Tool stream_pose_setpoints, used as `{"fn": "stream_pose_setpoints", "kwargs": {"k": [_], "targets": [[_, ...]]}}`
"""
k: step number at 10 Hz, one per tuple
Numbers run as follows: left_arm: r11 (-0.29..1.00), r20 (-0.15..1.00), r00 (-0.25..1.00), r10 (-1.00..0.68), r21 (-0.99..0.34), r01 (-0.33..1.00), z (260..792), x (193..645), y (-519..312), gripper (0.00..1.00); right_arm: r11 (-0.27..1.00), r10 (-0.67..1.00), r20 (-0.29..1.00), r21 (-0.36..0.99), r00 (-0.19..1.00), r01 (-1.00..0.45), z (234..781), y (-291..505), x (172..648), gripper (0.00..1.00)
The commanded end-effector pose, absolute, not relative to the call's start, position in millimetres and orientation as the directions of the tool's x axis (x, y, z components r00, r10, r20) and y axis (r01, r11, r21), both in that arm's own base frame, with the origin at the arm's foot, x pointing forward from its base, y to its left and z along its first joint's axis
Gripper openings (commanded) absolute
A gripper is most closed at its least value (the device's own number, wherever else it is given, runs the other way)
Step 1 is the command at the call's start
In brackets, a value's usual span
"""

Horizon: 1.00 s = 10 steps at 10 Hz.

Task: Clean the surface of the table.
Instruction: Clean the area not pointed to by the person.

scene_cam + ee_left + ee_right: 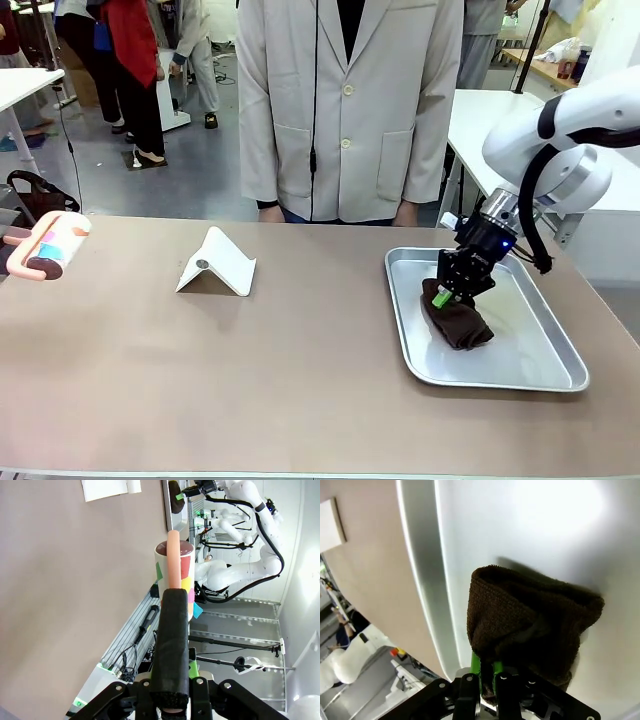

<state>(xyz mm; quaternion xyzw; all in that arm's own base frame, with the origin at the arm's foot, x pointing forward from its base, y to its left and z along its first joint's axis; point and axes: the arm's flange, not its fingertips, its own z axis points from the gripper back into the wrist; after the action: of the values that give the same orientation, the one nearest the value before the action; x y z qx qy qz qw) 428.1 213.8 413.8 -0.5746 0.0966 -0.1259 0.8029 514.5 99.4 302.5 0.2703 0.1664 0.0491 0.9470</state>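
Observation:
The taupe-brown table (250,360) fills the front view. At its far left edge a white mug (50,247) with a pink handle and coloured patches hangs just over the top. My left gripper (173,605) is shut on the mug's pink handle (173,555), beside the table (65,580). On the right, my right gripper (447,292) is down inside a silver tray (540,375), shut on a dark brown cloth (460,322). The right wrist view shows the cloth (520,615) bunched around the right gripper (487,672) on the tray floor.
A white folded stand (218,263) sits left of centre on the table. A person in a pale coat (340,110) stands at the far edge, hands at the rim. The tray's raised rim (420,580) borders the cloth. White tables stand behind.

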Motion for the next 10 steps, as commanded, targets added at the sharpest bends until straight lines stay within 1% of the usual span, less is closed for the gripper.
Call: {"fn": "stream_pose_setpoints", "kwargs": {"k": [1, 6, 10], "targets": [[0.291, 0.004, 0.951, -0.309, -0.952, 0.098, 418, 427, 213, 0.22, 0.868, 0.158, -0.277, 0.497, 0.948, 0.001, 304, 93, 517, 0.10], [0.291, 0.004, 0.951, -0.309, -0.952, 0.098, 418, 427, 213, 0.22, 0.850, -0.007, -0.271, 0.505, 0.963, 0.148, 308, 34, 519, 0.10], [0.291, 0.004, 0.951, -0.309, -0.952, 0.098, 418, 427, 213, 0.22, 0.795, -0.117, -0.281, 0.548, 0.952, 0.260, 308, -17, 515, 0.10]]}}
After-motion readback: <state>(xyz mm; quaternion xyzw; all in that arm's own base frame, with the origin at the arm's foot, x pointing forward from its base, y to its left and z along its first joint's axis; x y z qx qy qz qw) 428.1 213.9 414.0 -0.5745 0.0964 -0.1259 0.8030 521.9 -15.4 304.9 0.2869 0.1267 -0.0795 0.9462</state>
